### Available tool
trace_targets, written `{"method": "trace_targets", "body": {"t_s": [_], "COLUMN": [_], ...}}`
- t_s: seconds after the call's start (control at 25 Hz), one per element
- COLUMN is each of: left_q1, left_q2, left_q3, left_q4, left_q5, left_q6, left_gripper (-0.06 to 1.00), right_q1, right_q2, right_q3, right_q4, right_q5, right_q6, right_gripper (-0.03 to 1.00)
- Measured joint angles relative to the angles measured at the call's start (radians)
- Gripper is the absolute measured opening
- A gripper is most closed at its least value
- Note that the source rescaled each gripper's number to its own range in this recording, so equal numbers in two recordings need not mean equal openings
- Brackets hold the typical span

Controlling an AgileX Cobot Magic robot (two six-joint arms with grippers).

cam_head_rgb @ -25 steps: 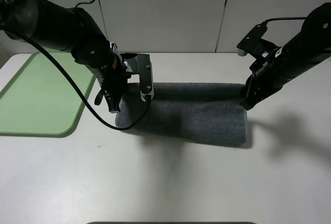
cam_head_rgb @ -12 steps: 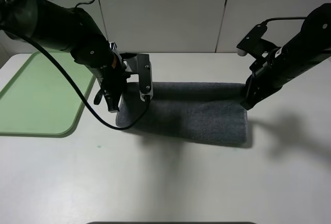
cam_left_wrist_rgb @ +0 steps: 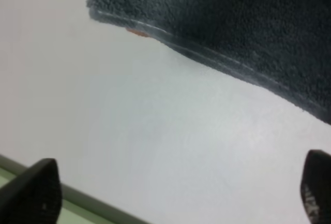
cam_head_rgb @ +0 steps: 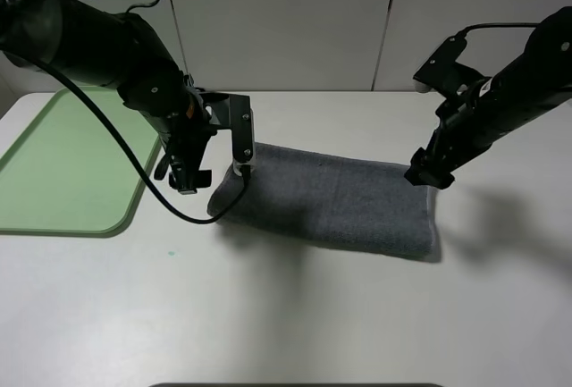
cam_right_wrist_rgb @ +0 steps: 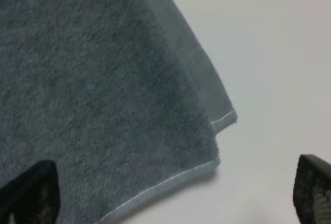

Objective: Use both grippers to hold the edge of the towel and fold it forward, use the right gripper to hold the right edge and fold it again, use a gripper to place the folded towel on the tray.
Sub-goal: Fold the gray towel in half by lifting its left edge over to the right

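Observation:
The dark grey towel (cam_head_rgb: 331, 199) lies folded in a slanted band on the white table. It also shows in the left wrist view (cam_left_wrist_rgb: 232, 22) and the right wrist view (cam_right_wrist_rgb: 93, 79), where two layered corners are stacked. My left gripper (cam_head_rgb: 213, 175) hovers open just left of the towel's left end, and in its wrist view (cam_left_wrist_rgb: 176, 193) only bare table lies between the fingertips. My right gripper (cam_head_rgb: 427, 177) hovers open at the towel's right end, and its wrist view (cam_right_wrist_rgb: 176, 193) shows it empty above the towel's corner. The green tray (cam_head_rgb: 63, 164) lies at the far left.
The white table (cam_head_rgb: 295, 315) stretches in front of the towel. A white wall panel (cam_head_rgb: 286, 21) stands behind the table. The left arm's black cable (cam_head_rgb: 143, 168) hangs between the tray and the towel. The tray's rim (cam_left_wrist_rgb: 77, 211) shows in the left wrist view.
The towel has shifted into a slanted, thicker band, its right end nearer the front. The left gripper moved slightly left and back. The right gripper barely moved.

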State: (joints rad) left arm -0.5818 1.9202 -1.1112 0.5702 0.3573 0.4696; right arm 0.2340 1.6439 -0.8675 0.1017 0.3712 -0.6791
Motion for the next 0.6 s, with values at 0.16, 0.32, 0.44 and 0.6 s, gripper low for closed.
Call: {"method": "trace_targets", "body": {"t_s": [0.16,0.32,0.44,0.6], "left_q1": [0.0,0.0,0.0,0.0], "left_q2": [0.0,0.0,0.0,0.0], "left_q3": [0.0,0.0,0.0,0.0], "left_q4": [0.0,0.0,0.0,-0.001], "left_q5": [0.0,0.0,0.0,0.0], "left_q6": [0.0,0.0,0.001,0.001], "left_gripper": [0.96,0.96,0.96,0.97], "right_q1": [0.0,0.0,0.0,0.0], "right_q2": [0.0,0.0,0.0,0.0], "right_q3": [0.0,0.0,0.0,0.0], "right_q4": [0.0,-0.002,-0.002,-0.002], "right_q5": [-0.016,-0.017,-0.017,-0.017], "right_q6": [0.0,0.0,0.0,0.0], "right_gripper": [1.0,1.0,1.0,1.0]}}
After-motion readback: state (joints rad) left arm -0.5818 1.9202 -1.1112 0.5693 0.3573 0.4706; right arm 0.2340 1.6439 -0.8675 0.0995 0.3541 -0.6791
